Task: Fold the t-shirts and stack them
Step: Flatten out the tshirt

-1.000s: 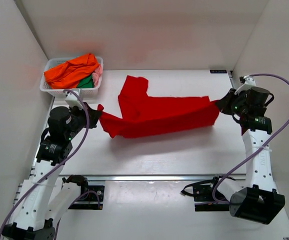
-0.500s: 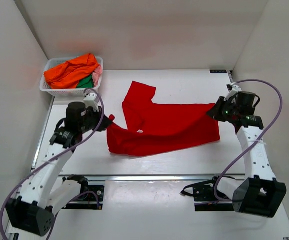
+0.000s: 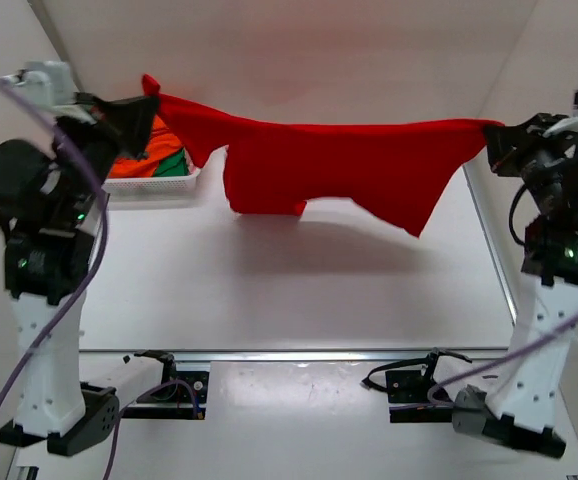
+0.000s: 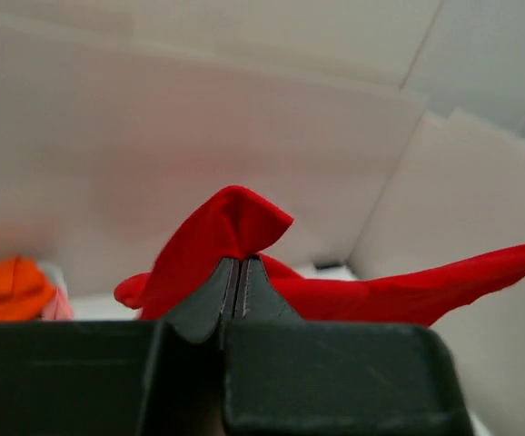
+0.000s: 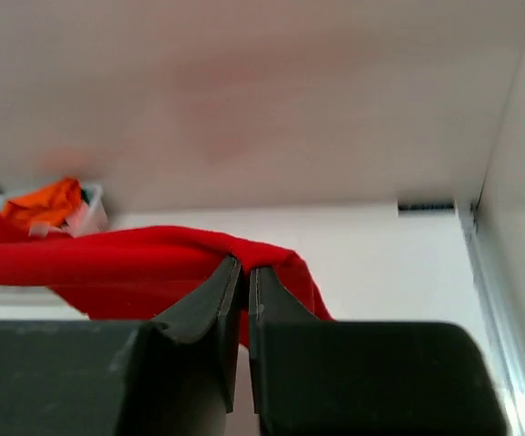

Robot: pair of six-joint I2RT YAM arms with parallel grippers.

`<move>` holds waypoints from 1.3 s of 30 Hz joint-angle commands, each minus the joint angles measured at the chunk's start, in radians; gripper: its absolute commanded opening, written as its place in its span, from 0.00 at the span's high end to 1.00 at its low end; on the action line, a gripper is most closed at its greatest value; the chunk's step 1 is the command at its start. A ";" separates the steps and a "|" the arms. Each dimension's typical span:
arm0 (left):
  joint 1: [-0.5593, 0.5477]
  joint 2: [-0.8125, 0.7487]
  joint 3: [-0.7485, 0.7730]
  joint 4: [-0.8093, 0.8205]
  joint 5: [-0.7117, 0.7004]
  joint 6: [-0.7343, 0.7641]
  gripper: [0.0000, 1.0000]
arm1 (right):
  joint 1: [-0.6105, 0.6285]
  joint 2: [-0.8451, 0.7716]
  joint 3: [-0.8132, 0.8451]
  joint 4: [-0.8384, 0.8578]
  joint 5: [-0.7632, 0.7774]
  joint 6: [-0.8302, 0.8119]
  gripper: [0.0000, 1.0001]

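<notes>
As things stand now, step in hand: the red t-shirt is held up and stretched in the air between the two arms. This is judged to be the opening-out that comes ahead of laying it flat for folding.
Red t-shirt, place: it is hung well above the table, spanning from far left to far right. Its top edge is pulled nearly straight, the rest hangs loose below, and no part is seen touching the table.
Left gripper: it is raised at the far left, just in front of the basket. Its fingers are pressed together on one end of the red cloth, and a fold stands up above the tips in the left wrist view.
Right gripper: it is raised at the far right, with its fingers pinched on the other end of the cloth.
Other shirts: an orange t-shirt and a green t-shirt are seen in the basket, partly hidden by the left gripper.
Progress: judged early, since no folded shirt or stack is seen.
Next move: an even lowering of both arms is called for, with the cloth taut, so that the hanging part is met by the table first and drawn out smooth.
Unknown: which edge of the shirt is pinched cannot be told.
</notes>
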 commanded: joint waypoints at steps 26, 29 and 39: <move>0.014 0.336 0.256 0.030 0.045 0.084 1.00 | 0.139 0.198 0.121 0.099 -0.045 -0.051 1.00; 0.026 0.463 0.354 0.003 0.049 0.101 1.00 | 0.150 0.278 0.124 0.122 -0.025 -0.071 1.00; 0.097 0.602 0.628 0.018 0.087 0.044 1.00 | 0.090 0.611 0.673 0.005 -0.023 -0.106 1.00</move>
